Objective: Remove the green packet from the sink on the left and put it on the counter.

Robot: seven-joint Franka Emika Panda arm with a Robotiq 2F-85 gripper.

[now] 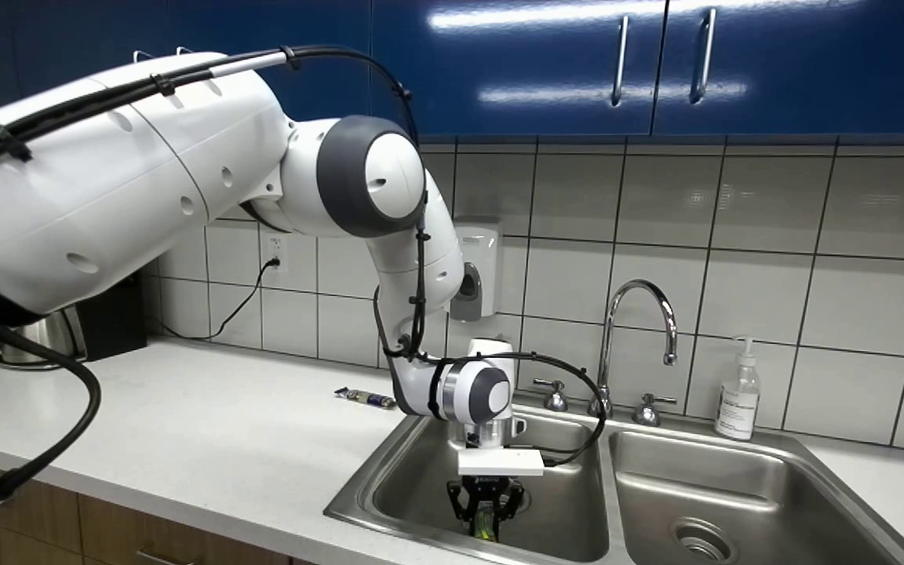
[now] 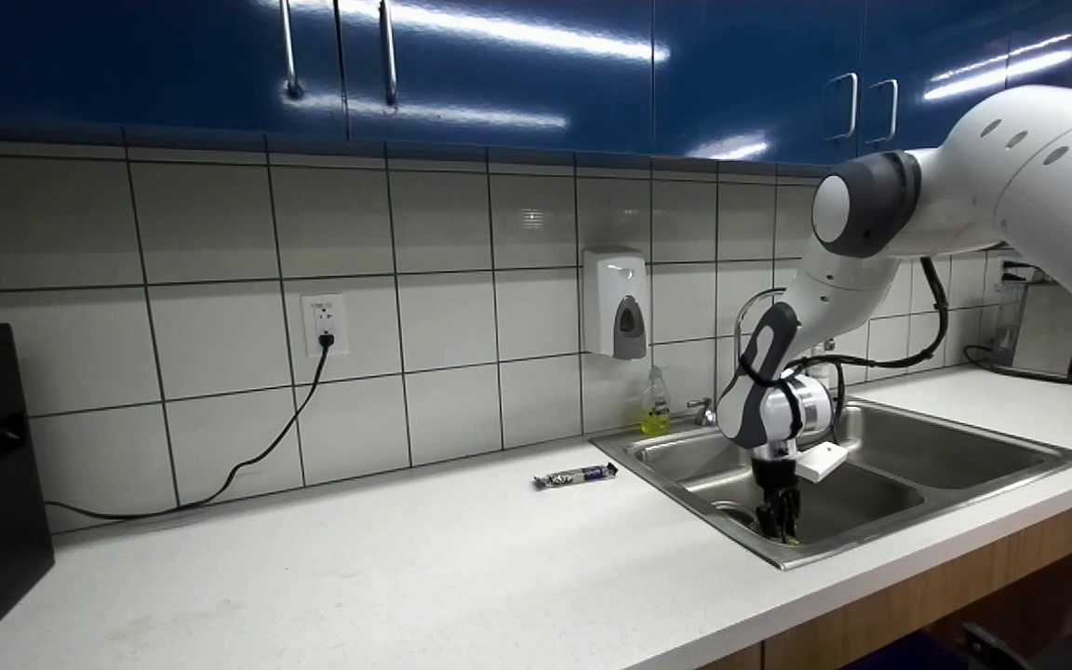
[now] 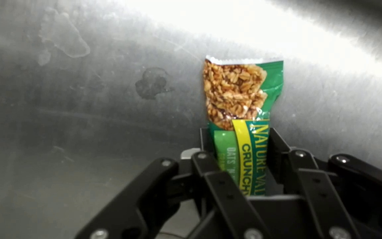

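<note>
Black gripper nearest in wrist view, jaws part-closed, gap just packet-wide, green packet pinched between. Packet down inside left sink basin; can't tell if it touches bottom. Wrapped bar lies on counter near sink, in both exterior views.

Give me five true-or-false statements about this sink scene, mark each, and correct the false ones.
1. The gripper has the green packet between its fingers. True.
2. A second packet lies on the counter. True.
3. The green packet is on the counter. False: it is in the left basin.
4. A black plug sits in the wall outlet. True.
5. The pump bottle lies on its side. False: the pump bottle stands upright at the back of the sink.
</note>
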